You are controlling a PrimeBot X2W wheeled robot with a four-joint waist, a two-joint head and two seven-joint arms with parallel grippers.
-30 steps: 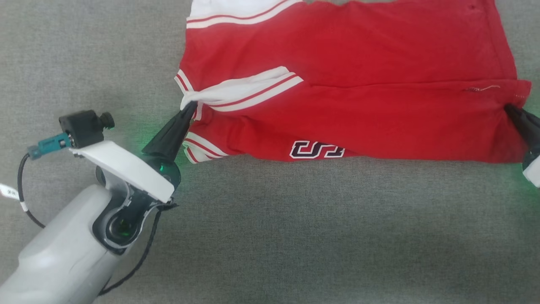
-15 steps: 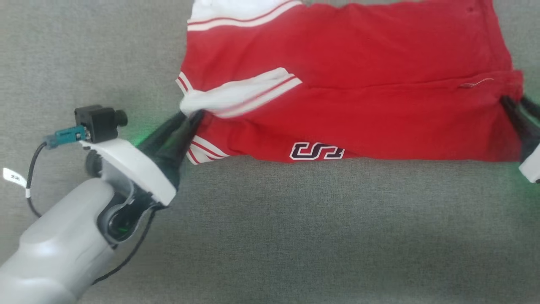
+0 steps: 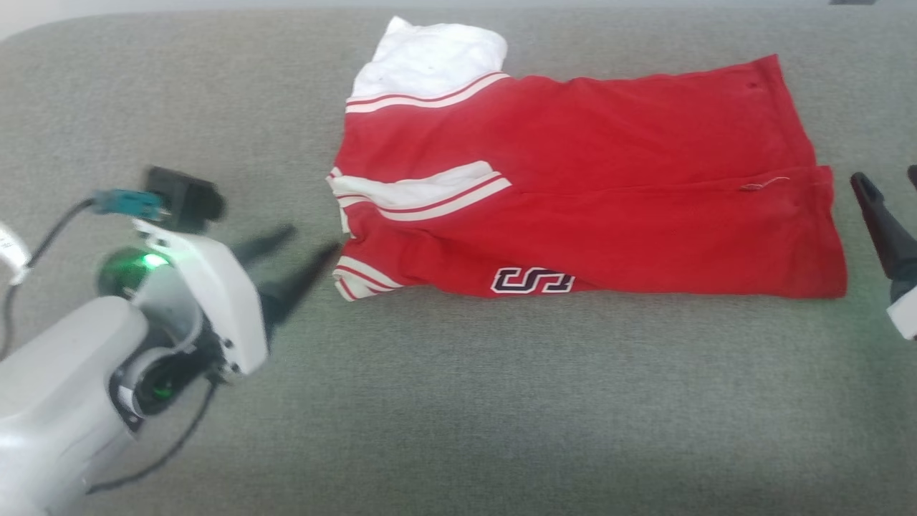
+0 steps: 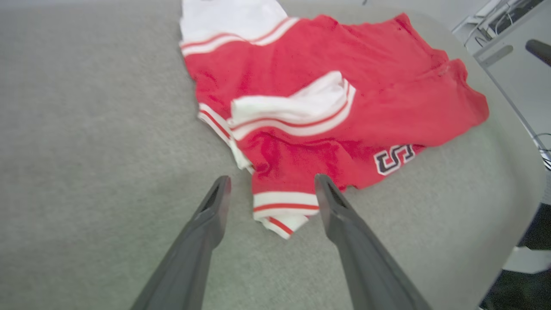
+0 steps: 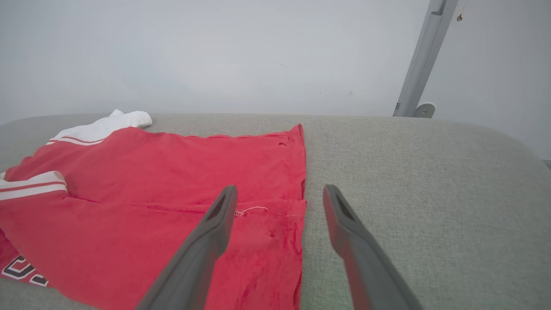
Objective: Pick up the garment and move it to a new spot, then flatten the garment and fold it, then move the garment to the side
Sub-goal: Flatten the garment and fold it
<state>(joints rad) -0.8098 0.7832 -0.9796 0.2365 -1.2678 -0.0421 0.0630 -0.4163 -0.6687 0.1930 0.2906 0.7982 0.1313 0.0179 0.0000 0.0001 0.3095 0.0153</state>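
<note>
The garment [image 3: 587, 193], a red jersey with white-and-red striped trim, lies folded on the grey padded surface [image 3: 458, 401]; a black white-outlined letter [image 3: 532, 280] shows at its near edge and white lining [image 3: 430, 57] at its far left. My left gripper [image 3: 308, 244] stands open just left of the jersey's trimmed corner, holding nothing. In the left wrist view the garment [image 4: 335, 99] lies ahead and the left gripper [image 4: 272, 187] straddles a trimmed corner from above. My right gripper [image 5: 280, 198] is open over the garment's [image 5: 172, 193] hem edge. At the head view's right edge a right finger [image 3: 877, 222] shows.
The grey surface's rounded edge [image 4: 521, 172] drops off to the right in the left wrist view, with a pale cabinet [image 4: 512, 64] beyond. A pale wall and a slanted metal post [image 5: 419, 60] stand behind the surface in the right wrist view.
Both grippers have let go of the jersey's ends and drawn back from it, now open. The jersey has settled flat. The head camera has shifted, showing more of the far side.
</note>
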